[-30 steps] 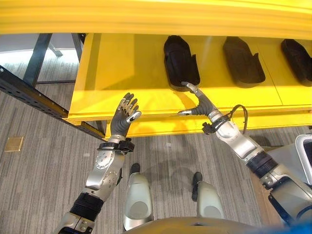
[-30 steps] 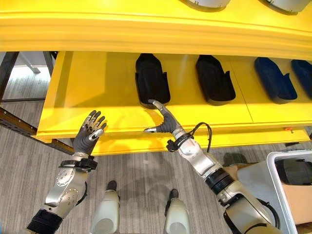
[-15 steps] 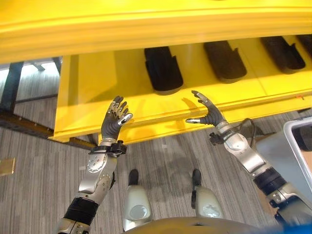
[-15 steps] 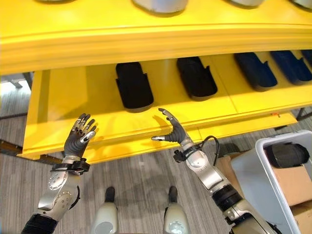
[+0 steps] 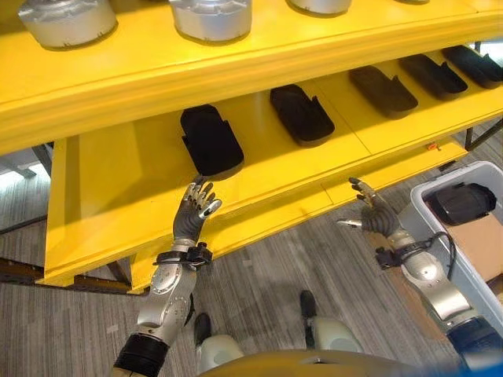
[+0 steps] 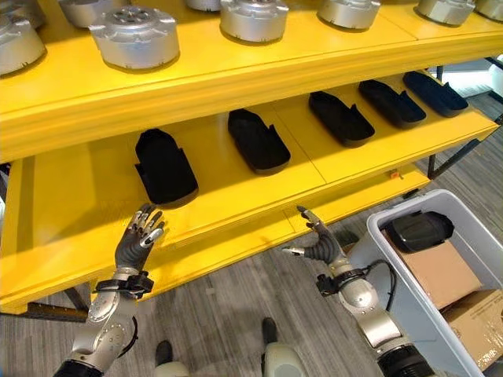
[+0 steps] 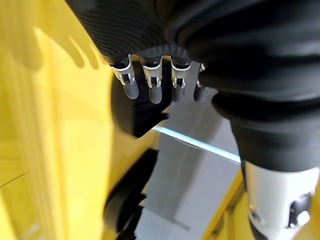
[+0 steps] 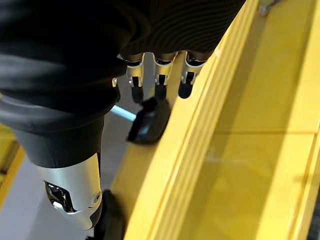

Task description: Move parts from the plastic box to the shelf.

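The plastic box (image 6: 409, 314) stands on the floor below the front edge of the yellow shelf (image 6: 236, 228), toward its right end; one dark part (image 6: 416, 230) lies in the box's far corner, its long axis roughly across the box. The right hand (image 6: 318, 245) hangs just beside the box's near-left wall, fingers (image 6: 308, 216) spread and straight, holding nothing; the part lies beyond those fingers, to the right and slightly away, near but apart. The left hand (image 6: 135, 239) is raised before the shelf's front edge, well apart from the box, fingers also loosely spread and empty. By my reading the right hand is much the nearer, so the coming move is its reach rightward over the box wall. On the shelf's lower board sit more dark parts in a row, the leftmost placed part (image 6: 163, 166) just behind the left hand.
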